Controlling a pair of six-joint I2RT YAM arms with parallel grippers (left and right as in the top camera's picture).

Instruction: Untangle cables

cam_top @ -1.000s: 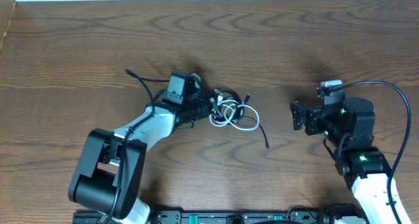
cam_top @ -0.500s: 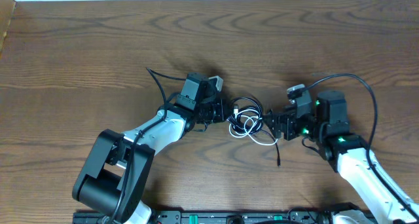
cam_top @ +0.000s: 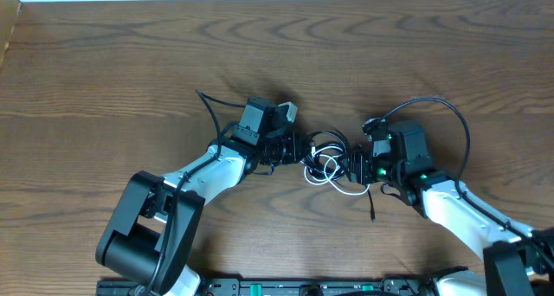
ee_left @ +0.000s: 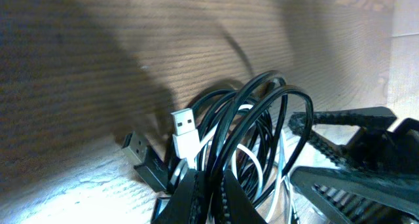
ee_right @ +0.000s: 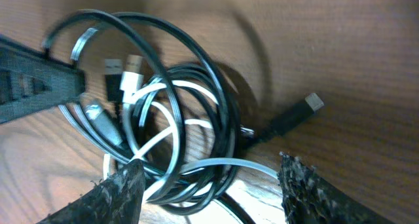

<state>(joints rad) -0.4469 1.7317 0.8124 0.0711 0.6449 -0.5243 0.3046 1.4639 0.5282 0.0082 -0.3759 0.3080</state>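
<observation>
The cables [cam_top: 327, 160] form one tangled knot of thin, glossy cords, black and white, coiled into overlapping round loops on the dark table [cam_top: 130, 62], whose wood grain runs in long wavy streaks. The knot lies directly between the two pincers, touching both. The left pincer [ee_left: 208, 196] has its narrow, ridged black fingers drawn nearly together on several black strands, which rise out of the grip and arch away in tall smooth hoops. Just beyond its fingertips a white USB plug [ee_left: 185, 129] with a bright metal shell stands upright among the loops, and a squat black plug [ee_left: 139, 152] rests on the wood a little to one side. The right pincer [ee_right: 213, 185] is spread wide, its rough, grainy fingers [ee_right: 121, 191] standing well apart at either side of the knot and gripping nothing; a white cord curves across the gap between them. Ahead of it the black loops ring a white coil, and a black plug with a silver tip [ee_right: 308, 106] juts out past the far finger. One loose black tail [cam_top: 370, 205] trails from the knot beside the right pincer, lying straight on the wood.
</observation>
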